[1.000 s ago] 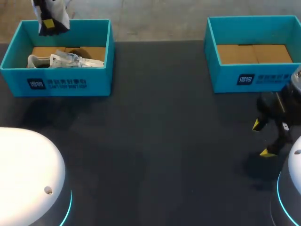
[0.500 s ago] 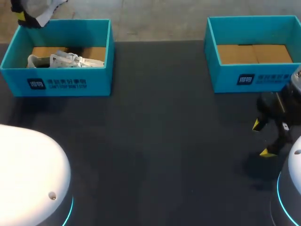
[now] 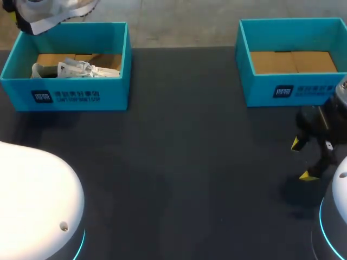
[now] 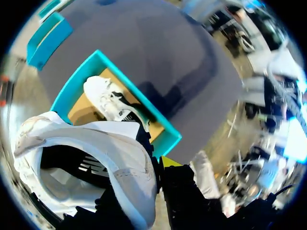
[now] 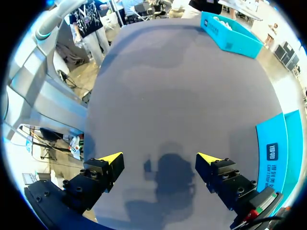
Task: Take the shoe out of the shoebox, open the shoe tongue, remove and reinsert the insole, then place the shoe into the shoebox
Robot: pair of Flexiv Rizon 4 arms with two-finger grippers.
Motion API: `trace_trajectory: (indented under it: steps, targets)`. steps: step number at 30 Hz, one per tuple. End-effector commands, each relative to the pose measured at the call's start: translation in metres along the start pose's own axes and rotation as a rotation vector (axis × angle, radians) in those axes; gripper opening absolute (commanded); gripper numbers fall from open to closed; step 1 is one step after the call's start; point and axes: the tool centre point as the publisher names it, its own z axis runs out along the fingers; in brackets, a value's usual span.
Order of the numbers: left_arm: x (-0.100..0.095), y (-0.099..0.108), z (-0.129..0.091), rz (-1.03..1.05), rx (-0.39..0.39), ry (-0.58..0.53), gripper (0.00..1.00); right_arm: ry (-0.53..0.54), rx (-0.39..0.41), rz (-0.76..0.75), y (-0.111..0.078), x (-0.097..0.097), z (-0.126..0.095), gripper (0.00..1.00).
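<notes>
Head view: left gripper (image 3: 13,16) hangs at eleven o'clock, past the far rim of the left shoebox (image 3: 81,95), closed on a white shoe (image 3: 57,11) held in the air. A second shoe (image 3: 76,69) lies inside that box. The right shoebox (image 3: 293,89) stands at one o'clock. The right gripper (image 3: 302,160) hovers at four o'clock, jaws wide, gripping nothing.

Left wrist view: the white shoe sits in the fingers, its opening facing the camera. The box with the second shoe lies ahead.

Right wrist view: fingers spread wide over the dark table (image 5: 182,96).
</notes>
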Motion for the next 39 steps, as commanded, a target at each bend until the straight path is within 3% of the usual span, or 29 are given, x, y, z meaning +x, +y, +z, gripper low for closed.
trace_trajectory:
  steps: [1,10,15,18,19,26,30,39]
  targets:
    - [0.008,-0.008,0.0,0.135,-0.067,-0.026,0.0,-0.003,0.002,0.001,0.0,0.001,0.001,1.0]
    - [0.008,-0.008,0.0,0.135,-0.067,-0.026,0.0,-0.003,0.002,0.001,0.0,0.001,0.001,1.0]
    - [-0.003,0.026,0.025,0.249,-0.003,-0.08,0.0,-0.003,0.002,0.001,0.0,0.001,0.001,1.0]
    - [-0.006,0.043,0.037,0.339,-0.047,-0.102,0.0,-0.003,0.002,0.001,0.0,0.001,0.001,1.0]
    - [-0.007,0.048,0.04,0.378,-0.095,-0.097,0.0,-0.003,0.002,0.001,0.0,0.001,0.001,1.0]
    - [-0.006,0.065,0.06,0.606,-0.208,-0.145,0.0,-0.003,0.002,0.001,0.0,0.001,0.001,1.0]
    - [-0.009,0.074,0.068,0.634,-0.249,-0.114,0.0,-0.003,0.002,0.001,0.0,0.001,0.001,1.0]
    - [-0.009,0.074,0.068,0.634,-0.249,-0.114,0.0,-0.003,0.002,0.001,0.0,0.001,0.001,1.0]
